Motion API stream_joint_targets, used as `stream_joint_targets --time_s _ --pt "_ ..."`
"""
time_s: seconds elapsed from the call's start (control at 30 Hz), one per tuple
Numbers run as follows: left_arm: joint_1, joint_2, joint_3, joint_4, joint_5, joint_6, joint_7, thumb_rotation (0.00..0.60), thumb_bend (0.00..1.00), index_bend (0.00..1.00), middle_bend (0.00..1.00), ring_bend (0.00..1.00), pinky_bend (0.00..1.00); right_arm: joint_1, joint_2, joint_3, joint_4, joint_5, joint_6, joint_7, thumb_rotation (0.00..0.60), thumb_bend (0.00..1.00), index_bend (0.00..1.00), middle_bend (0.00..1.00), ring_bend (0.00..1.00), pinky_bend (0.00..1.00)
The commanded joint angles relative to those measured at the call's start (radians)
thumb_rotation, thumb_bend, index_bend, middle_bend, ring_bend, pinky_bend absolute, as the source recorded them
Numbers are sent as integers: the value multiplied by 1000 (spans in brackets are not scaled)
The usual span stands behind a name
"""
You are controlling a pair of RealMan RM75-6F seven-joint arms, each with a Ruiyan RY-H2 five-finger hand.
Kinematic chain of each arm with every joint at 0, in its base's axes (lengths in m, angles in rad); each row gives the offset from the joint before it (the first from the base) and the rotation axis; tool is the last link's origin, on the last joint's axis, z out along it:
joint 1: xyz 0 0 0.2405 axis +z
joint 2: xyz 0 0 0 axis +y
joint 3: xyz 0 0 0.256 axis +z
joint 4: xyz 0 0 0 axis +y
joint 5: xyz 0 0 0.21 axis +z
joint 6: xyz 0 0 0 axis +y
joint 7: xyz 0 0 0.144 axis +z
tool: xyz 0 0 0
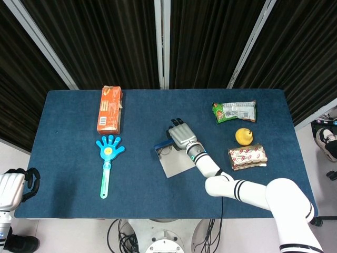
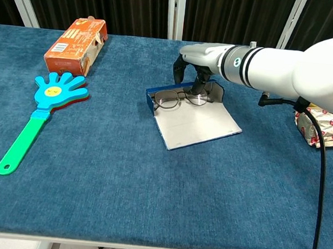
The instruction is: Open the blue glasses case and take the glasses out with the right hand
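blue glasses case (image 2: 190, 118) lies open, lid toward camera; right hand (image 2: 196, 60) fingers touch glasses (image 2: 181, 98).

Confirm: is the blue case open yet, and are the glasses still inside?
Open: the blue glasses case has its lid flat on the table. The glasses lie inside, with the right hand reaching onto them.

Blue rectangular glasses case (image 2: 182, 111) lies open near the table's middle — grey-lined lid flat toward the near side, shallow blue-walled tray at the far side. Thin wire-framed glasses with round lenses (image 2: 177, 98) rest in the tray — lenses face the near side.
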Motion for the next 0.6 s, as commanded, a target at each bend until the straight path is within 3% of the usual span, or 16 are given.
stream_joint_targets --time_s 0.03,0.37,0.6 --pt "0 0 0 0 0 0 -1 600 359 688 714 554 491 1 1 -1 -1 -1 1 1 600 456 458 279 2 0" --pt "-1 1 0 -1 0 -1 -2 600 358 688 714 554 491 -23 -4 -11 -31 -75 89 5 600 477 528 281 1 0" --pt "-1 3 1 -2 1 -2 -5 600 358 688 714 554 487 -119 -90 -60 3 -324 367 58 600 477 583 306 27 0"
